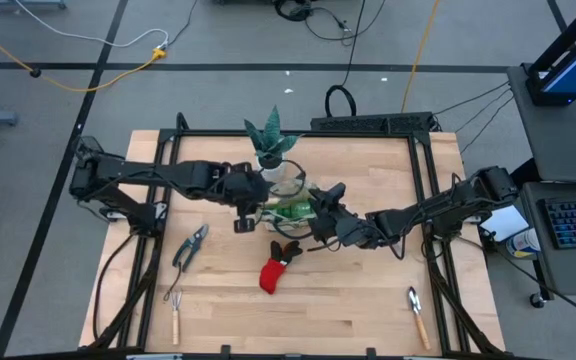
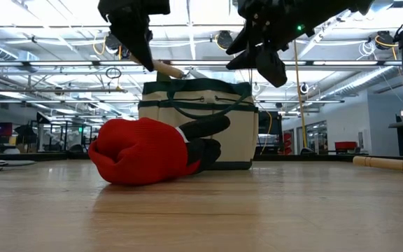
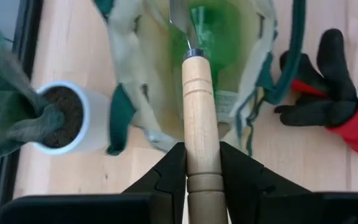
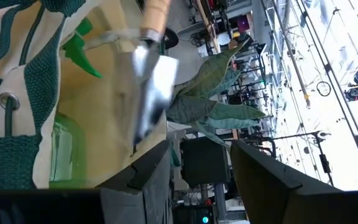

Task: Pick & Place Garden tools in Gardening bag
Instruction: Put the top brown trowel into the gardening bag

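Note:
The beige gardening bag with green trim (image 1: 290,207) stands upright on the table's middle, next to the potted plant. A green spray bottle (image 3: 219,37) is inside it. My left gripper (image 1: 242,220) is at the bag's left, shut on a wooden-handled trowel (image 3: 199,118) whose metal blade (image 4: 151,81) reaches over the bag's open top. My right gripper (image 4: 197,171) is open just above the bag's right rim (image 2: 247,87); I cannot tell whether a finger touches the cloth. The red-and-black glove (image 1: 278,268) lies on the table in front of the bag. My left gripper pinches the trowel's wooden handle (image 3: 201,158) between its two fingers, near the handle's free end. The fingers point steeply down across the handle, slanting in from the table's left. The trowel is lifted clear and tilted, with its blade (image 3: 180,18) toward the bag's opening.
The green spiky plant in a white pot (image 1: 273,150) stands right behind the bag. Grey shears (image 1: 190,246) and a wooden-handled fork (image 1: 175,315) lie at the near left. Another trowel (image 1: 417,314) lies at the near right.

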